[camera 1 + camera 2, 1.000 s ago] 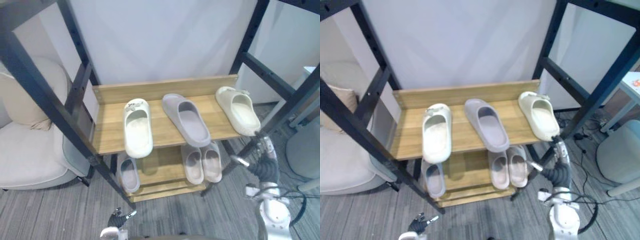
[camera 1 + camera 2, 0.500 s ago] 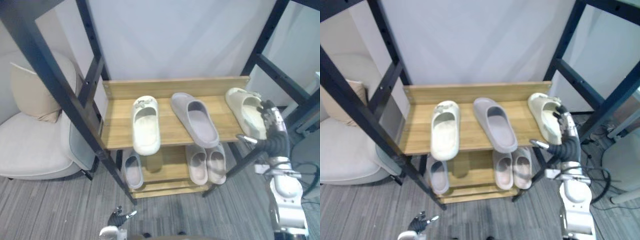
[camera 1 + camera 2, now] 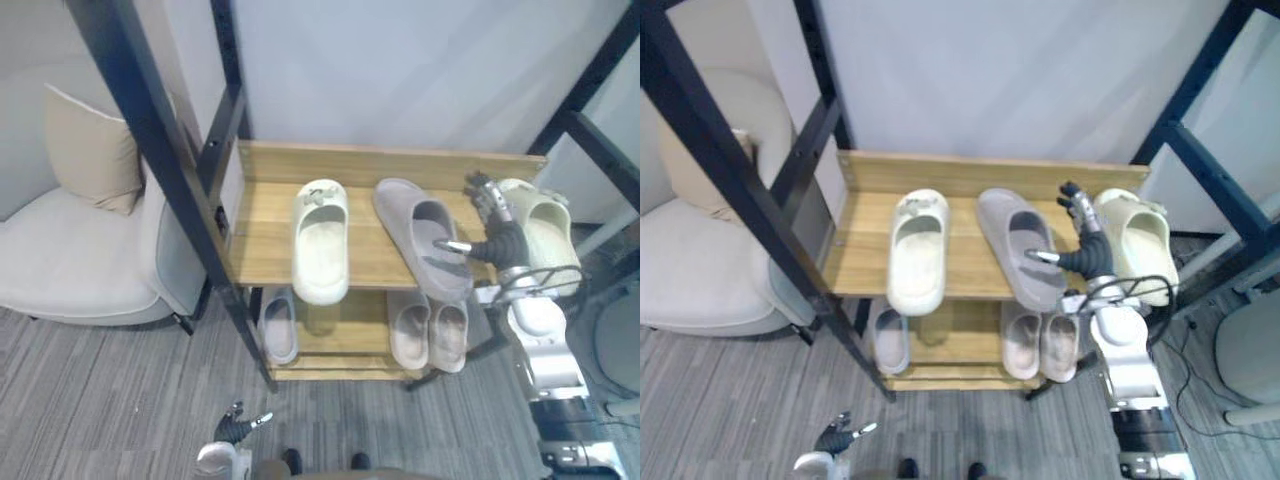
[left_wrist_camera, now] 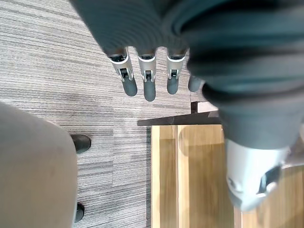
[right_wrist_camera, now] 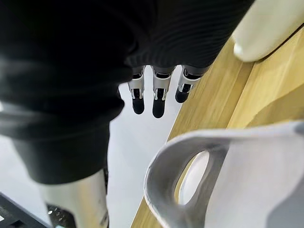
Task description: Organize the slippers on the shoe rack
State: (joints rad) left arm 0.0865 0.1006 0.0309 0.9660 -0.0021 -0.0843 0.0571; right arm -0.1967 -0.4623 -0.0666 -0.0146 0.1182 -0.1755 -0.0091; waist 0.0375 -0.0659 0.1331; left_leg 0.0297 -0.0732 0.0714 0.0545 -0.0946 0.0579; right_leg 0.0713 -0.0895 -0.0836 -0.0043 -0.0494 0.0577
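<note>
Right eye view: the right hand (image 3: 1087,250), fingers straight, has risen to the top shelf's (image 3: 860,250) right end between grey slipper (image 3: 1018,240) and cream slipper (image 3: 1142,245), seemingly ready to straighten one

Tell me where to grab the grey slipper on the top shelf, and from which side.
Probably best: take the grey slipper by its right side wall near the heel end, which juts past the top shelf's front edge. Come from the right, where the open right hand is beside it, in the gap the slanted slipper leaves towards the cream slipper.
</note>
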